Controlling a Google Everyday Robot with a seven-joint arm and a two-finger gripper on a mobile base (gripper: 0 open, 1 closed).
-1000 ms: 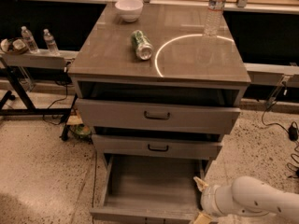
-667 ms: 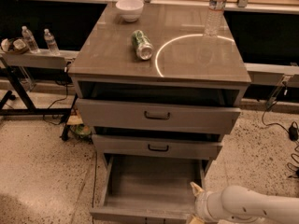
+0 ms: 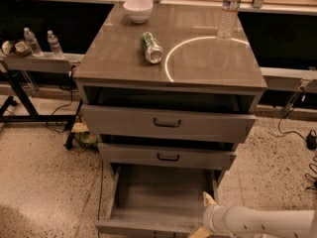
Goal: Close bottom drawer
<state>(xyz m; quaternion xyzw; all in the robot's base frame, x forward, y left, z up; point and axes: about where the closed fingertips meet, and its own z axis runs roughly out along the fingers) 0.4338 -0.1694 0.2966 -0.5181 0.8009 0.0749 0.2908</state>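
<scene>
Gripper (image 3: 204,216) low right, open. Bottom drawer (image 3: 153,195) just left of it, pulled out, plain grey box. Above: two plain grey drawer fronts (image 3: 168,133) sticking out, can (image 3: 151,47), bowl (image 3: 138,10).

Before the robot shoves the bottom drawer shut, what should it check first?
1. Bottom drawer open and needing a push: ok, it is pulled far out.
2. Nothing sticking up inside it: ok in the part that shows; the gripper hides the right front corner.
3. Gripper close to the drawer: ok, at its right front corner.
4. Gripper touching the drawer front: cannot tell.
5. Middle drawer out of the way: ok, it sits above, only slightly out.
</scene>
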